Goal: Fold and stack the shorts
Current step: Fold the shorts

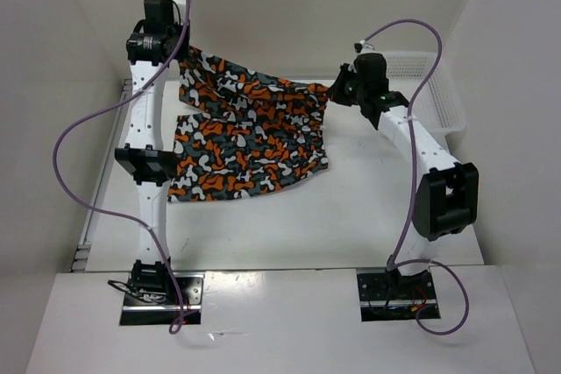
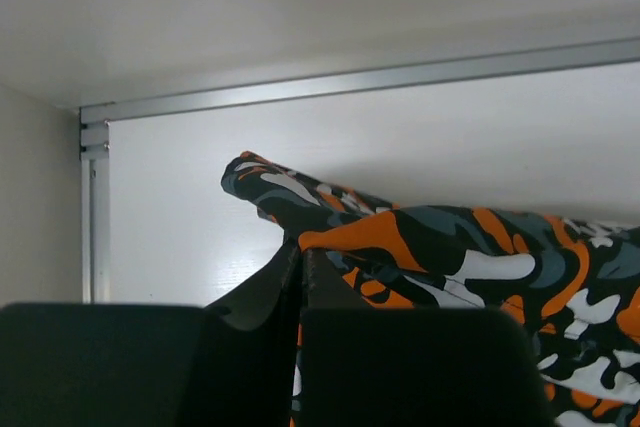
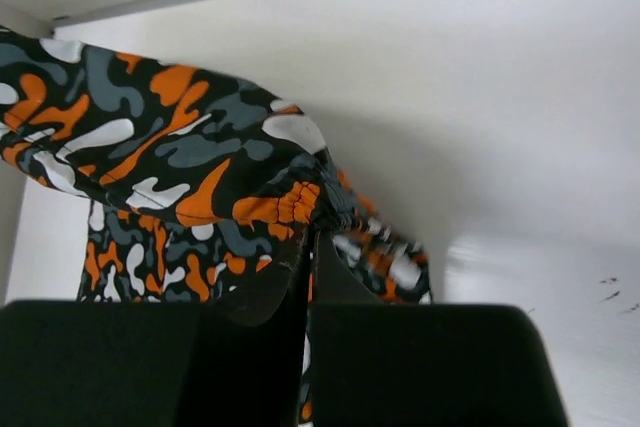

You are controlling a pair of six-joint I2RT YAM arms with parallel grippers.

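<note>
Across the far half of the table [image 1: 351, 216] the shorts [image 1: 245, 142] are stretched, upper edge lifted, lower part lying on the surface. The left gripper [image 1: 181, 59] is pinched closed on one top corner and the right gripper [image 1: 337, 91] on the other, near a white mesh basket [image 1: 434, 98].

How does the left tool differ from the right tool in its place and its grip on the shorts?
The left tool grips the shorts at their far left corner; the right tool grips their right end, nearer the basket. Smooth cloth shows at the left tool's tips, a puckered edge at the right tool's. Both are shut on the shorts.
</note>
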